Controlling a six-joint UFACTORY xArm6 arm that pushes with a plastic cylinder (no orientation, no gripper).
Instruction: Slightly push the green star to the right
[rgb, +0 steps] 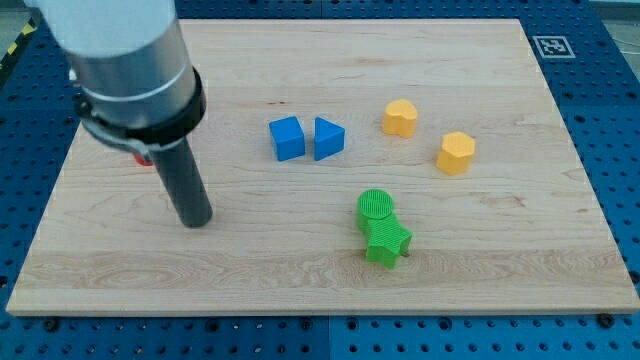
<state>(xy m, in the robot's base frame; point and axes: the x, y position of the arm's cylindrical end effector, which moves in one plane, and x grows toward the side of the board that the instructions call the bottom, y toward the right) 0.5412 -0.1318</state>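
Observation:
The green star (387, 243) lies on the wooden board (480, 290) right of centre, near the view's bottom. A green cylinder (376, 208) touches it just above. My tip (196, 222) rests on the board far to the star's left, well apart from every block.
A blue cube (287, 138) and a blue triangular block (328, 138) sit side by side at mid-board. A yellow heart-shaped block and a yellow hexagonal block (400, 118) (456, 152) lie toward the upper right. A red block (146, 157) is mostly hidden behind the arm. A marker tag (551, 45) is at the top right corner.

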